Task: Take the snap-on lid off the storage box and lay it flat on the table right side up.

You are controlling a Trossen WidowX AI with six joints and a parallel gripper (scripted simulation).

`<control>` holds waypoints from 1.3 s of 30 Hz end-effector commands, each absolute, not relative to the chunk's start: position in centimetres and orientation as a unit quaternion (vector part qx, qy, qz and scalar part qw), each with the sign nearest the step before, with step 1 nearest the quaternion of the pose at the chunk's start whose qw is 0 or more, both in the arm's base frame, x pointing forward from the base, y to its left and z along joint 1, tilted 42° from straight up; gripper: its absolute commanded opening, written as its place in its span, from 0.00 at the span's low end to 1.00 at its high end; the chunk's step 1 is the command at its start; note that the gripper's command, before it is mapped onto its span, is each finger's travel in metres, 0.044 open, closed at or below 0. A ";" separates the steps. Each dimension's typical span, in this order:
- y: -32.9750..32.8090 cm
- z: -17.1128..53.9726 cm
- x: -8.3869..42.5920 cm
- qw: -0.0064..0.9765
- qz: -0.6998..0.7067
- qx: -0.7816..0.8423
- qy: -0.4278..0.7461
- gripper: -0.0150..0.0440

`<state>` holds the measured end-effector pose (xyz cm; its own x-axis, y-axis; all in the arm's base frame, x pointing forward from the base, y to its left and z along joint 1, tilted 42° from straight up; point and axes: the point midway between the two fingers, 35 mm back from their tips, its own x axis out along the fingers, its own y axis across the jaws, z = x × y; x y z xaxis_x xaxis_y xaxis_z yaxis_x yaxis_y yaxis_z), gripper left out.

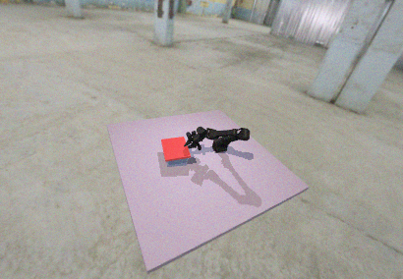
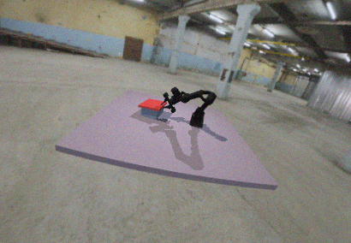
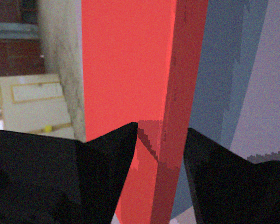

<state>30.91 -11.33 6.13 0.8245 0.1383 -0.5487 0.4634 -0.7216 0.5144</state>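
Note:
The red lid (image 1: 175, 148) (image 2: 151, 103) (image 3: 128, 65) is right side up over the blue storage box (image 1: 178, 163) (image 2: 151, 113) (image 3: 222, 70). The top and exterior views are too small to tell whether there is a gap between lid and box. My gripper (image 1: 186, 145) (image 2: 163, 106) (image 3: 160, 131) is shut on the lid's near edge. In the wrist view one black fingertip is over the lid's top face and the other is on the far side of its rim, beside the box wall. The inner contact of the lower finger is partly hidden.
The box stands on the pale pink table top (image 1: 162, 222) (image 2: 116, 146), towards its far left part. The arm's base (image 1: 220, 145) (image 2: 197, 119) stands to the right of the box. Shadows of the arm and lid fall on the table top.

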 end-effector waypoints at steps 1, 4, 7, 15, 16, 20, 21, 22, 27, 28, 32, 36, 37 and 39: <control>-11.4 6.1 31.1 0.332 -0.245 0.896 0.167 0.25; -11.4 6.1 31.1 0.332 -0.245 0.896 0.167 0.25; -11.4 6.1 31.1 0.332 -0.245 0.896 0.167 0.25; -11.6 6.4 30.9 0.332 -0.247 0.896 0.164 0.25; -11.6 6.5 30.9 0.332 -0.247 0.896 0.164 0.25; -12.0 6.9 30.9 0.332 -0.247 0.896 0.164 0.25; -12.1 7.0 30.8 0.332 -0.247 0.896 0.164 0.25; -12.2 7.1 30.8 0.332 -0.247 0.896 0.164 0.25; -12.6 7.5 30.8 0.332 -0.247 0.895 0.164 0.25; -12.7 7.6 30.8 0.332 -0.247 0.895 0.164 0.25; -13.1 8.0 30.8 0.332 -0.247 0.895 0.164 0.25; -13.5 8.4 30.8 0.332 -0.247 0.895 0.164 0.25; -13.6 8.5 30.9 0.332 -0.247 0.895 0.164 0.25; -13.8 8.7 30.9 0.332 -0.247 0.895 0.164 0.25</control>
<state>30.70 -13.27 8.01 0.8190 0.1335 -0.5581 0.4627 -0.7288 0.5047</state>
